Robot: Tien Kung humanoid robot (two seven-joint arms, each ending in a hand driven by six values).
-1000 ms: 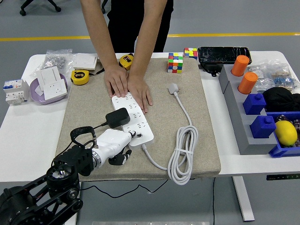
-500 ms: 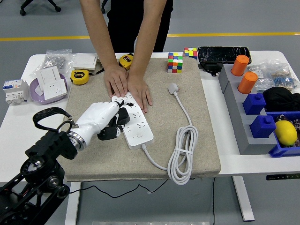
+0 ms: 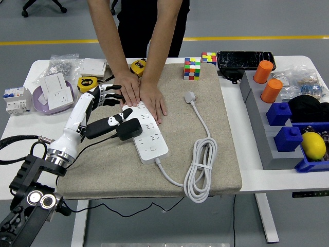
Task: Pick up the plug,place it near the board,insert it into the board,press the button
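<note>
**Left hand open beside seated black plug; person steadies power strip**

Left hand: white-shelled, on a black arm entering from the lower left corner, reaching up over the left part of the beige mat. Fingers spread; upper fingertips point right, toward the person's hands. Thumb extends right and reaches the black plug. The hand grasps nothing. Whether the thumb actually presses on the plug or only lies beside it cannot be told.

Black plug: a blocky adapter sitting on the left edge of the white power strip, near the strip's middle. Its thin black cord runs down and left over the mat.

Power strip: lies diagonally on the mat, far end under the person's hands, near end toward the table's near edge. Button visible near its near end. Its white cable loops in a bundle at right and ends in a white plug lying loose on the mat.

Person's hands: both flat, palms down, side by side on the strip's far end.

Right arm: not visible.

Table surroundings: two Rubik's cubes at the mat's far edge, yellow tape measures at left.
</note>
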